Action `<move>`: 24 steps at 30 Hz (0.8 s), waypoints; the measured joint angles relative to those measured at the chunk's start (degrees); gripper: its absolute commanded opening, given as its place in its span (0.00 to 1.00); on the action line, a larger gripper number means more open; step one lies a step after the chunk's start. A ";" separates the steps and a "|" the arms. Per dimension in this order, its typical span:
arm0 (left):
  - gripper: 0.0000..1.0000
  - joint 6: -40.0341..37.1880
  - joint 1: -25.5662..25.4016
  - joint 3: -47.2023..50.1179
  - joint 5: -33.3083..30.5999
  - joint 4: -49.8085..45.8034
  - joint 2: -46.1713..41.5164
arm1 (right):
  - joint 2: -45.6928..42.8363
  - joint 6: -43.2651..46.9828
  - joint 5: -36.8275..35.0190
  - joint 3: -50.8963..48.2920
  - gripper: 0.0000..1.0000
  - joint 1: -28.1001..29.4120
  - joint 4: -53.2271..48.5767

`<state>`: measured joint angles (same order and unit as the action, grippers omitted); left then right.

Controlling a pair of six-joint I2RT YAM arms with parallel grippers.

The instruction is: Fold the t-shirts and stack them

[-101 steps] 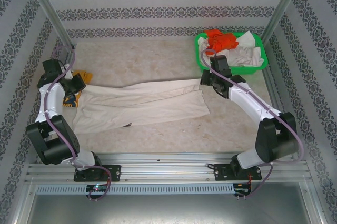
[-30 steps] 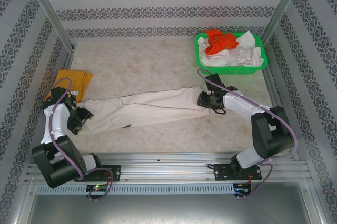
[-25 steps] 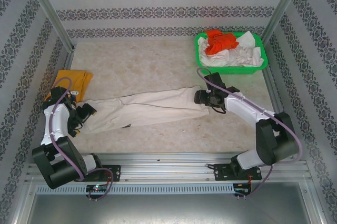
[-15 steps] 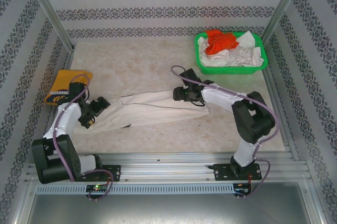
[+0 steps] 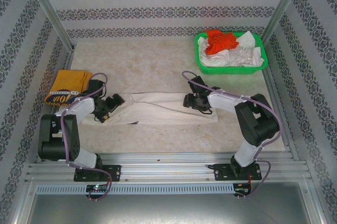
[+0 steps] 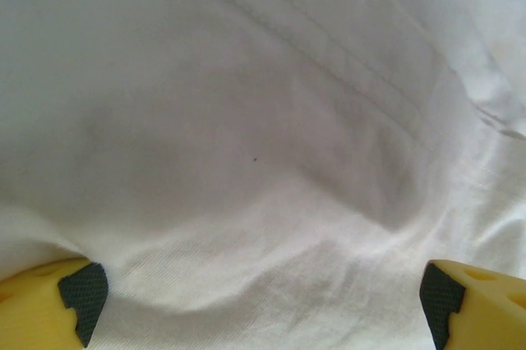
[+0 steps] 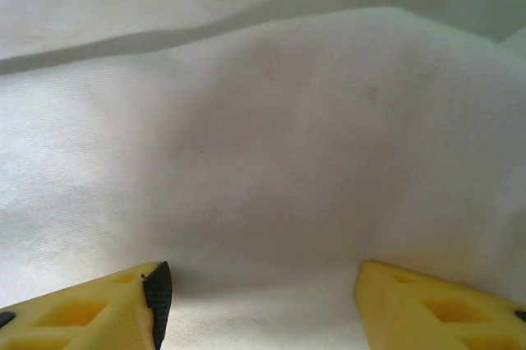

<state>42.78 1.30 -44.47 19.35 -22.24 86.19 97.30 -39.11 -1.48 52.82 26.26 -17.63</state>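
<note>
Near-left of the green plastic basket [image 5: 230, 69], on the mottled beige tabletop [image 5: 137, 61]: cream-white t-shirt [image 5: 158, 109], soft fine-knit cloth folded into a long flat strip, lightly rippled, double-stitched seam visible close up. Left gripper [image 6: 259, 305] at the strip end farther from the basket, yellow fingers [image 6: 37, 305] with dark pads [image 6: 82, 292] spread wide, clamping nothing, cloth lying between. Right gripper [image 7: 259, 292] at the end closer to the basket, likewise spread, nothing clamped. Well left of the basket: mustard-yellow t-shirt [image 5: 66, 84], folded, dark lettering. Inside the basket: crumpled orange-red t-shirt [image 5: 218, 40] and white t-shirts [image 5: 239, 56]. Behind the basket: band-patterned walls [image 5: 158, 3].
</note>
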 measured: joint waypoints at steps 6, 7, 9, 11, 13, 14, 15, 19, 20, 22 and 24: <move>1.00 2.95 -8.13 -2.47 0.59 7.17 3.87 | -7.30 -3.32 -1.07 -7.13 0.63 -4.59 -1.90; 1.00 3.45 -9.29 -2.56 0.59 8.11 4.09 | -8.04 -3.85 -1.27 -7.63 0.63 -5.01 -2.60; 1.00 4.46 -11.13 -2.54 0.61 8.96 4.07 | -9.53 -4.17 -2.43 -8.07 0.63 -5.73 -4.66; 1.00 5.11 -11.89 -2.32 0.46 8.98 3.50 | -11.32 -3.34 -3.19 -8.07 0.63 -5.40 -5.46; 1.00 5.25 -12.09 -2.10 -0.79 7.52 1.70 | -13.62 -1.33 -3.45 -7.91 0.63 -4.33 -5.31; 1.00 5.22 -12.07 -2.10 -1.77 6.56 0.28 | -14.53 -0.24 -3.41 -7.52 0.63 -3.50 -5.07; 1.00 5.03 -11.93 -2.12 -2.80 5.57 -1.55 | -14.86 0.96 -3.17 -6.67 0.62 -2.51 -4.74; 1.00 3.45 -8.90 -3.23 -5.42 1.53 -8.04 | -10.91 5.46 -0.61 0.48 0.47 2.54 -2.67; 1.00 2.75 -6.99 -3.74 -5.95 0.61 -9.09 | -8.46 6.45 0.13 3.23 0.43 4.02 -2.05; 1.00 1.53 -3.06 -4.20 -6.36 -0.76 -10.36 | -3.69 8.09 1.84 7.93 0.35 6.54 -0.72; 1.00 0.35 1.16 -4.22 -6.14 -2.38 -11.19 | 1.16 9.11 3.76 12.35 0.31 8.83 -0.04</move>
<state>43.13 2.46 -48.69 13.21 -24.62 75.00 98.45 -30.00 2.28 65.17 35.09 -17.67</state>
